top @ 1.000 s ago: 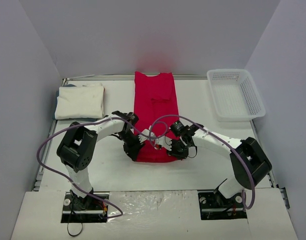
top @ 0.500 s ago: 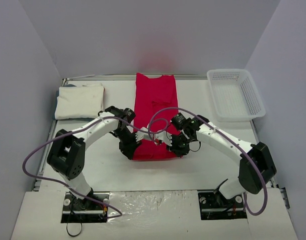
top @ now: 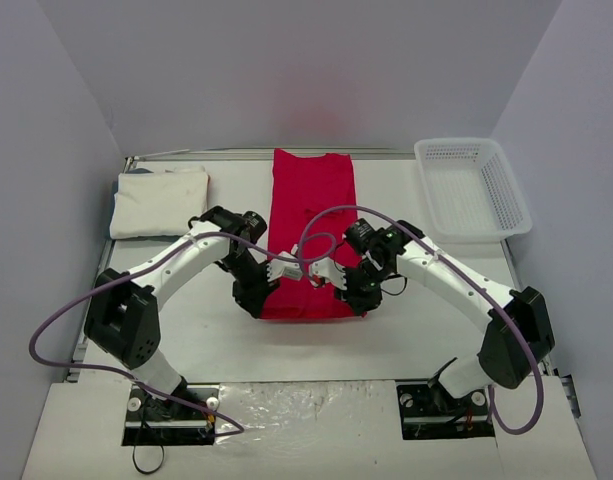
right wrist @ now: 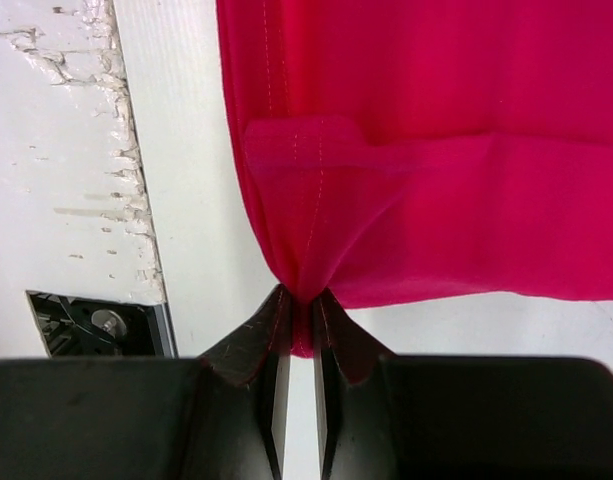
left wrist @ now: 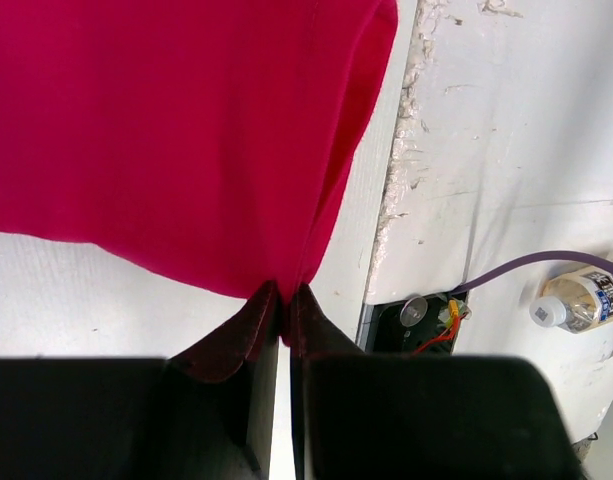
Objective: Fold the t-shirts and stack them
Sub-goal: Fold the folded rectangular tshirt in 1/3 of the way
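At the table (top: 416,325) centre, our left gripper (left wrist: 284,300) and right gripper (right wrist: 303,305) are each clamped on a pinch of the red shirt (top: 311,195), which lies as a long strip reaching the far edge. We see the white shirt (top: 161,202) folded at far left, well apart.

red t-shirt (top: 311,200): matt, smooth cloth, stitched hem
white t-shirt (top: 161,202): soft, matt cloth
basket (top: 456,143): white plastic mesh
table (top: 406,330): white, matt; rough, chipped paint at near edge
cable (left wrist: 526,266): smooth purple plastic
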`<action>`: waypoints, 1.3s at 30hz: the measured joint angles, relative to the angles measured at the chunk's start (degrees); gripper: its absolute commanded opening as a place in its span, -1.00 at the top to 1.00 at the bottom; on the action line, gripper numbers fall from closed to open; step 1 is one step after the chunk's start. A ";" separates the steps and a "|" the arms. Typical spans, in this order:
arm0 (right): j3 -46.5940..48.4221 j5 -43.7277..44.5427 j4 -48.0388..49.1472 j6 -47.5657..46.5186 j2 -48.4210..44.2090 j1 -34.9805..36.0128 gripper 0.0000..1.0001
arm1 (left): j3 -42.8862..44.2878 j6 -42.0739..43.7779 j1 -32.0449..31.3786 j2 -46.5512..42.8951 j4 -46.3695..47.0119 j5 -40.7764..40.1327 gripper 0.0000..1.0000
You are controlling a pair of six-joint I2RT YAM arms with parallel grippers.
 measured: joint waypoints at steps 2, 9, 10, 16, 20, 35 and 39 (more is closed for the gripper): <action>0.33 -0.20 -0.46 -0.26 0.00 -0.24 1.00 | 0.66 0.04 0.00 0.02 -0.46 -0.17 0.95; 3.48 -1.31 -0.74 -2.38 0.85 -5.31 1.00 | 4.11 -2.75 0.00 0.02 1.81 -4.02 0.95; 4.31 -1.53 -0.72 -2.75 1.33 -6.32 1.00 | 4.87 -3.26 0.00 0.02 2.34 -4.87 0.95; 9.66 -1.84 -0.02 -4.52 5.38 -10.95 1.00 | 11.30 -5.70 0.07 1.57 4.20 -10.14 0.95; 12.15 -1.60 0.13 -4.94 9.42 -11.74 1.00 | 14.27 -6.54 0.22 4.87 5.70 -13.81 0.95; 24.57 -0.07 1.07 -5.79 21.68 -15.43 1.00 | 25.92 -8.22 1.36 14.67 9.57 -24.09 0.95; 28.41 -0.11 1.22 -5.79 23.85 -16.59 1.00 | 28.63 -8.55 1.90 16.46 10.75 -25.40 0.95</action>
